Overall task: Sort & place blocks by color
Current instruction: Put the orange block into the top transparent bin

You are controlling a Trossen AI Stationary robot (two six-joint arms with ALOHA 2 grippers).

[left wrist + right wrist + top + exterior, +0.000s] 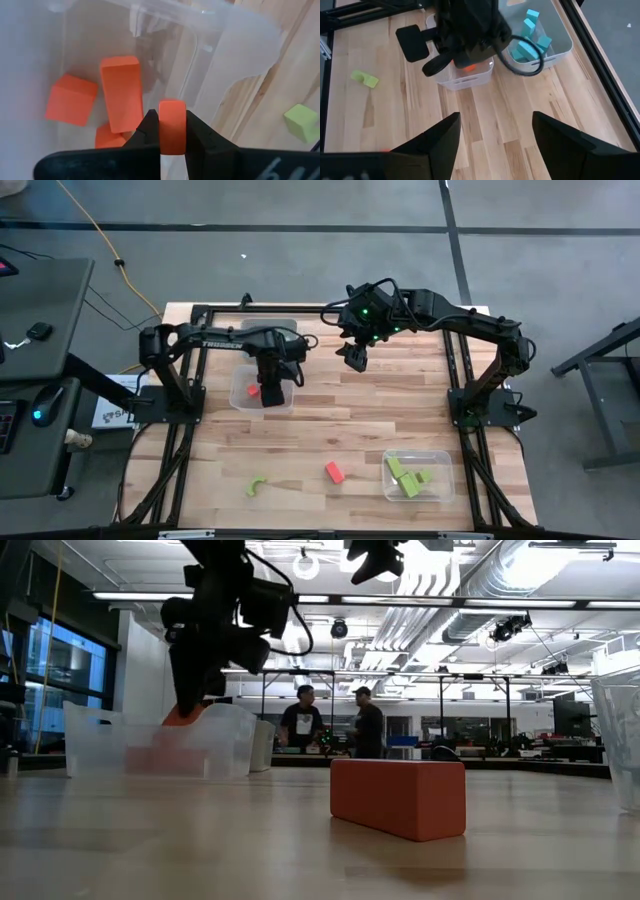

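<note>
Left gripper: the left gripper (172, 137) pinches a red-orange block (172, 132) between its two dark fingers, directly over the clear bin of red blocks (240, 380).
Left wrist view only: inside that bin lie a tall red-orange block (121, 90), a red-orange cube (71, 100) beside it and a third red piece (109, 137) partly hidden by the fingers; a yellow-green block (302, 122) sits out on the wood past the bin wall.
Left arm pose: in the high view it reaches from the left side of the table across to the bin, wrist turned down, gripper (272, 392) low at the bin's right half.
Low view only: the held block shows as a red-orange patch (183, 714) at the bin's rim level; whether it touches the bin I cannot tell.
Right gripper: the right gripper (495, 135) has its fingers spread wide with nothing between them, bare wooden table (485, 120) below.
Right wrist view only: a second clear bin (557, 47) holding cyan-blue blocks (527, 35), just beside the red bin.
Right arm pose: raised, bent inward from the right side, gripper (356, 356) hanging over the table's far middle.
Loose blocks: a red-orange block (334, 472) and a green arch (257, 485) lie on the near table; the same red block (398, 798) fills the low view's foreground.
Green bin: a clear bin (440, 460) at the near right holds yellow-green blocks (404, 477).
</note>
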